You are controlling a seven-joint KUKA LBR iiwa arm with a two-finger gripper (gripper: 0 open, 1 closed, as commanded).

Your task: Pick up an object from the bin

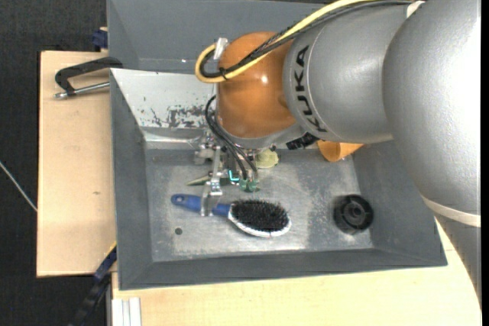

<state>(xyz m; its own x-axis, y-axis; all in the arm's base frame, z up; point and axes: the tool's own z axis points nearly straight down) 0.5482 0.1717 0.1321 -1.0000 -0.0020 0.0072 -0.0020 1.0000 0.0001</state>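
Grey bin [131,187] floor carries a hairbrush [260,217] near the front wall, its blue handle pointing left and black bristles facing up. Low over the handle, where it joins the head, sits the hand [211,193], seemingly touching it; whether it is spread or closed I cannot tell. A black round knob [353,213] lies well apart to the right

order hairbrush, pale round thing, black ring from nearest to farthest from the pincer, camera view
1. Hairbrush: its blue handle lies right at the pincer, lower left of the bin floor.
2. Pale round thing: up and to the view's right, mid bin.
3. Black ring: far over at the lower right.
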